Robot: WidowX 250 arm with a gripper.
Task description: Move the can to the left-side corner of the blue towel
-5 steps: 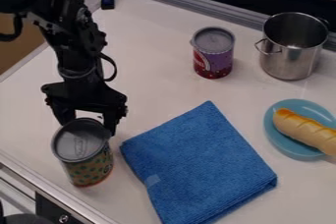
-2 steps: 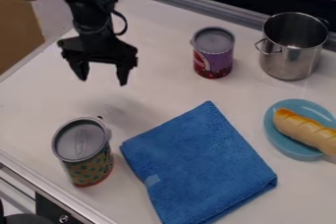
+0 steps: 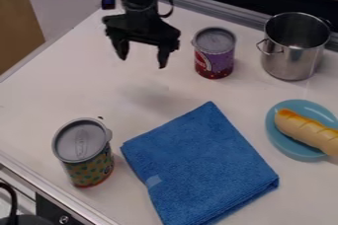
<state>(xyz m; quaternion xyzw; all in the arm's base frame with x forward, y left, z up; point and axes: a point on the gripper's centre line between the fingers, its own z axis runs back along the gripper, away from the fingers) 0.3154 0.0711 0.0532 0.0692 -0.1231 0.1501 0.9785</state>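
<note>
The black gripper (image 3: 143, 62) hangs open above the table's upper part, left of the purple can, with nothing between its fingers. A can with a grey lid and a green-dotted orange label (image 3: 90, 166) stands upright at the lower left, just left of the towel's left corner and apart from the gripper. The folded blue towel (image 3: 201, 167) lies flat at the lower middle.
A purple and red can (image 3: 214, 60) stands close to the gripper's right. Beyond it is a steel pot (image 3: 292, 58). A blue plate (image 3: 295, 149) with a bread loaf (image 3: 306, 130) lies at the right edge. A rail borders the table's back.
The gripper has moved up and to the right, away from the dotted can, toward the purple can. The cans and the towel have stayed in place.
</note>
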